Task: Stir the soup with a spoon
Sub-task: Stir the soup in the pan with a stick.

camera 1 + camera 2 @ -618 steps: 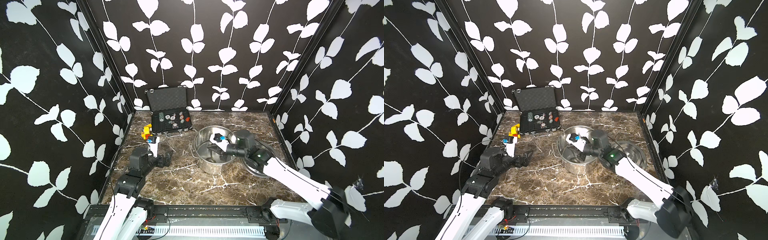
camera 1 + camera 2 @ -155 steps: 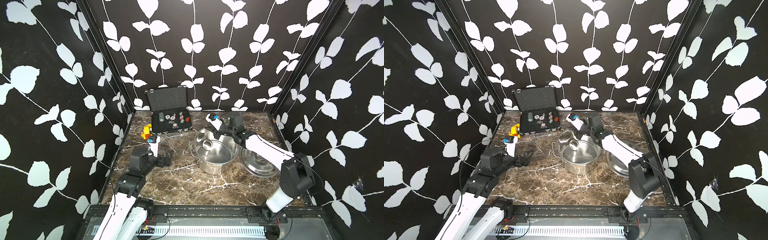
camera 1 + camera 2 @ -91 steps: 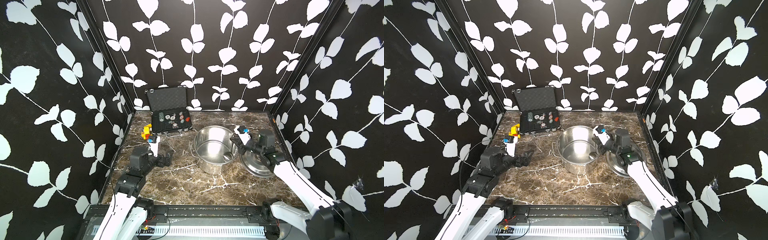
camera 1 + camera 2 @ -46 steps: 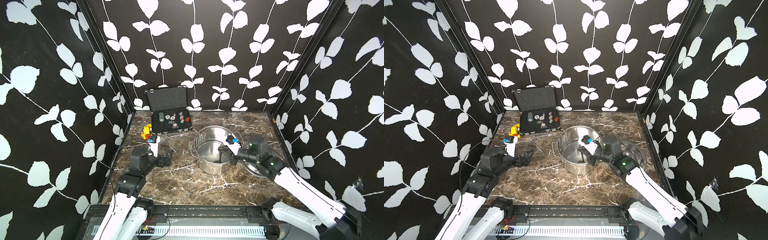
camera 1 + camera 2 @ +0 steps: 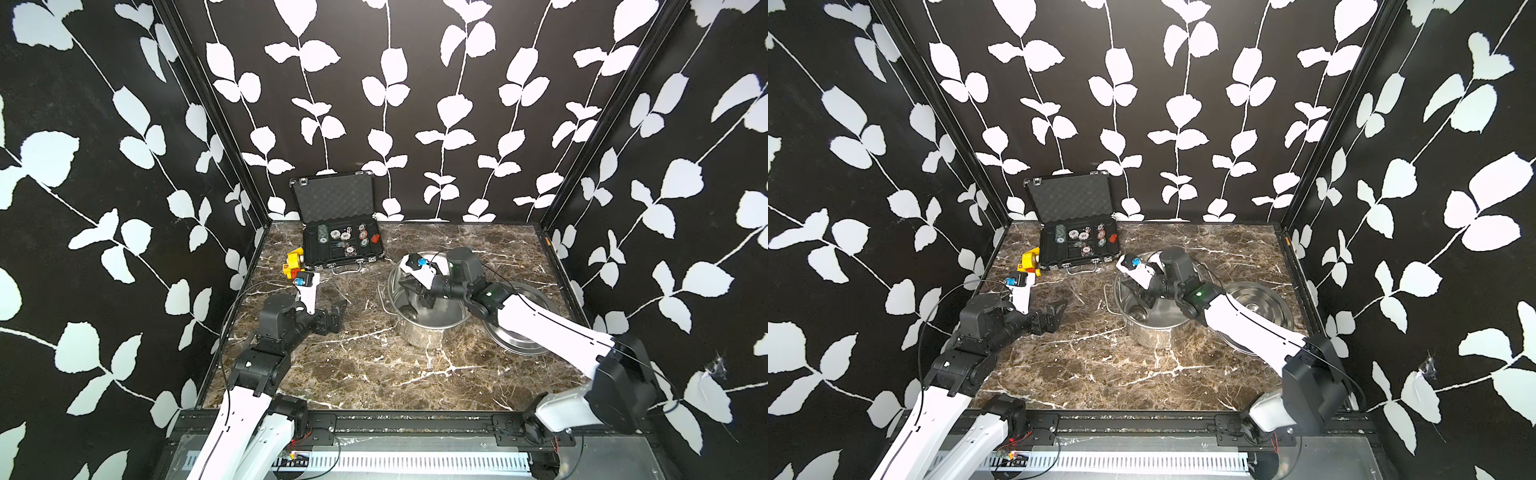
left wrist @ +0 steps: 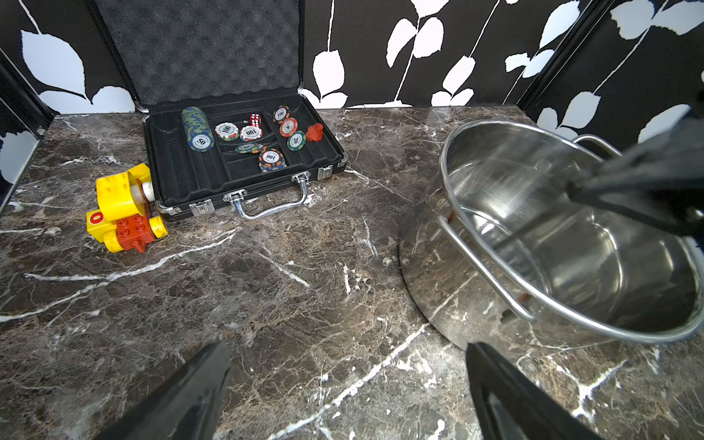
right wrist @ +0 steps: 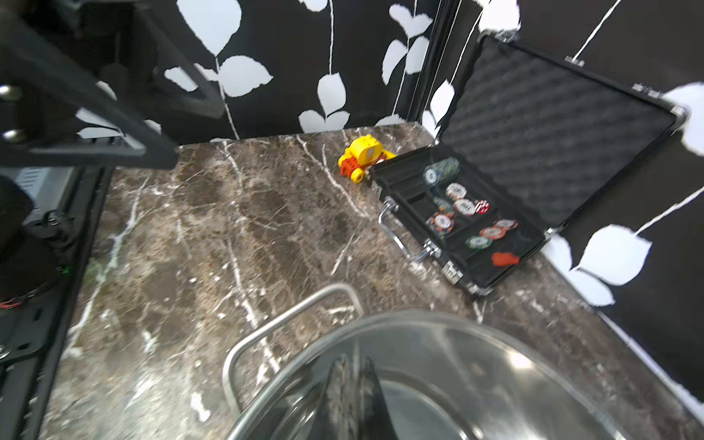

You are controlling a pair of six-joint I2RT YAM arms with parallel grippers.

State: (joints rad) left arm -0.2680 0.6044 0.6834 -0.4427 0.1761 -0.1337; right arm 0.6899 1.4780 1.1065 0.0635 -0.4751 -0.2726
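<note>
While your right gripper point(image 5: 423, 298) reaches down into the pot point(image 5: 428, 334), its jaws are clenched on the thin handle of the spoon point(image 5: 408, 311). The spoon's small round bowl sits low inside the pot, close to the wall on your left arm's side. Both top views show this. The right wrist view shows the two fingers point(image 7: 365, 384) pressed together over the pot's rim, though it is blurred there.

Your left gripper point(image 6: 346, 350) hangs just above the marble table point(image 6: 266, 289), apart from the pot, with its jaws spread wide and nothing between them.

A steel lid point(image 5: 513, 347) lies just beside the pot on your right arm's side. An open black case point(image 6: 244, 179) stands behind the pot, toward your left arm's side. You can read its poker chips point(image 6: 200, 141) as "20", "100" and "5", and one "100" is upside down. A red die lies among them. A yellow toy point(image 6: 122, 205) rests against the case on the side away from the pot and carries a red "0".
</note>
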